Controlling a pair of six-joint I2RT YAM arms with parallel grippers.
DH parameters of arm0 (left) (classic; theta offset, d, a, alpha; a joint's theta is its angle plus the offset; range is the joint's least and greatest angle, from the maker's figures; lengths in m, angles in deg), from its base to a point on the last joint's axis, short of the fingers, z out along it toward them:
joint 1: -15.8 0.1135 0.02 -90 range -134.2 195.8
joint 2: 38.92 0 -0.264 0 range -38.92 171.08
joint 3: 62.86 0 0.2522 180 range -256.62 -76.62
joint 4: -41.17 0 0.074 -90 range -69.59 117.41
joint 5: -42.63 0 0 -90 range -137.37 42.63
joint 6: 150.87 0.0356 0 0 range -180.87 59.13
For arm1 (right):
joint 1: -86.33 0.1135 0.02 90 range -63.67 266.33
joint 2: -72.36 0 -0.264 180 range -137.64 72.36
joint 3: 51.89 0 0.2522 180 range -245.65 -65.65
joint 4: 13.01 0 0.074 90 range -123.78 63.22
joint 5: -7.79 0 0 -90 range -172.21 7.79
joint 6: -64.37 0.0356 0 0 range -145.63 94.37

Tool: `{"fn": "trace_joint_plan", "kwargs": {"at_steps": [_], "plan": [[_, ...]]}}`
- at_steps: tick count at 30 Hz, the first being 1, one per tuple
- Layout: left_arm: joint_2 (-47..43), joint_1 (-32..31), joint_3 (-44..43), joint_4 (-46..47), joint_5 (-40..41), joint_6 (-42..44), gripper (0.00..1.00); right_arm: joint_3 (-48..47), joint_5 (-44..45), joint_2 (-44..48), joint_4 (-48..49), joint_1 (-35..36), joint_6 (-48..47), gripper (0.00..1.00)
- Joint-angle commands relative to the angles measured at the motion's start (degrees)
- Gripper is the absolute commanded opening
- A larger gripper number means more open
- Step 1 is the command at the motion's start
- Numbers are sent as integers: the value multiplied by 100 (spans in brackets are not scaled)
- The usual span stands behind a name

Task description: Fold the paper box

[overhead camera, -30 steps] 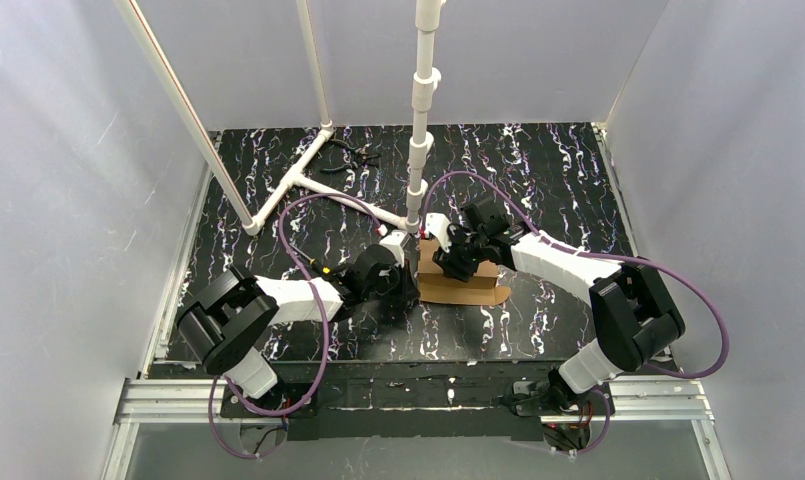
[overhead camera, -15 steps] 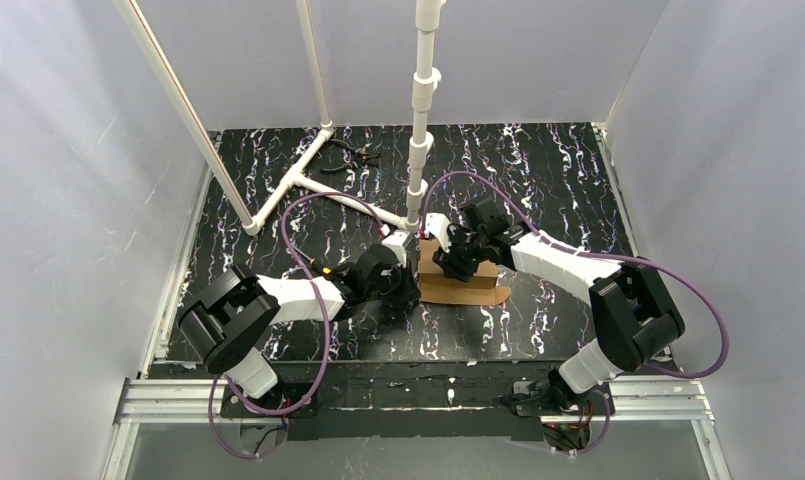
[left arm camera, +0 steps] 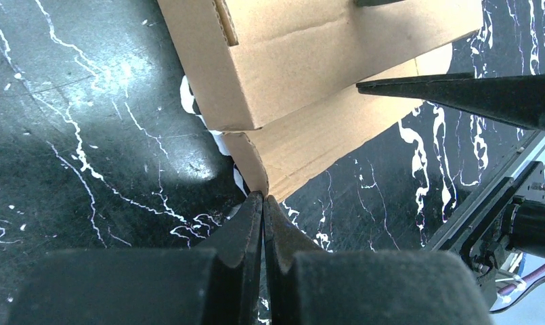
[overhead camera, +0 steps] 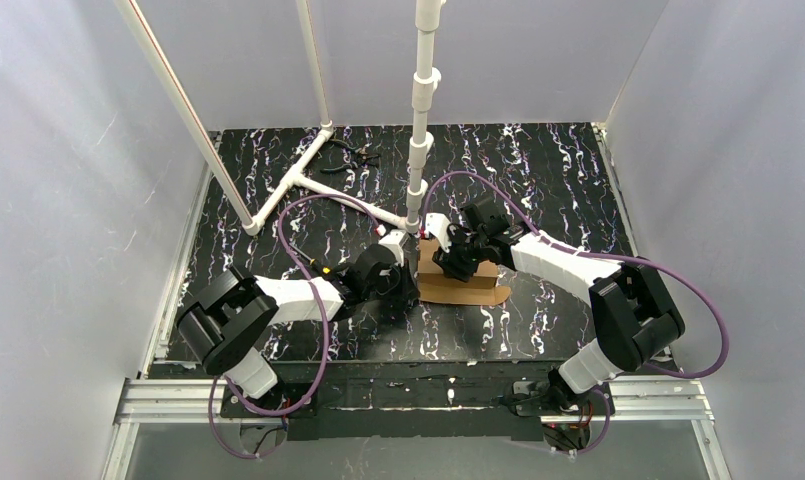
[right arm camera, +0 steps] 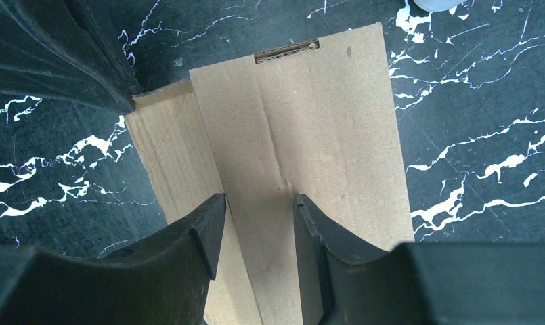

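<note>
Paper box sits on the bench near centre, between the two arms, long axis running left to right. It lies immediately right of the left claw, whose tips meet the corner of the low flap at the box's left end. That claw is clenched, with no card visible between the tips. Right claw hangs over the top panel, fingers part-spread and straddling the panel's left edge. It is not clamped on anything visible, and contact with the card cannot be confirmed. Judgement: the left arm is better placed for the flap. Box is plain brown corrugated card, unprinted, partly formed, one flap lying flat, fluted edge exposed at the far end.
</note>
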Motion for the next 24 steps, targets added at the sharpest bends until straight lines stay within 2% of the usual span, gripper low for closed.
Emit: {"fn": "trace_joint_plan", "kwargs": {"at_steps": [1, 20, 24], "plan": [[-380, -3, 66, 111, -30, -49, 0, 273, 82, -469, -812, 53, 93, 49], [-41, -24, -240, 111, -531, 177, 0, 272, 85, -494, -813, 61, 90, 49], [-51, -23, -225, 104, -381, 98, 0, 272, 89, -489, -821, 61, 93, 49]]}}
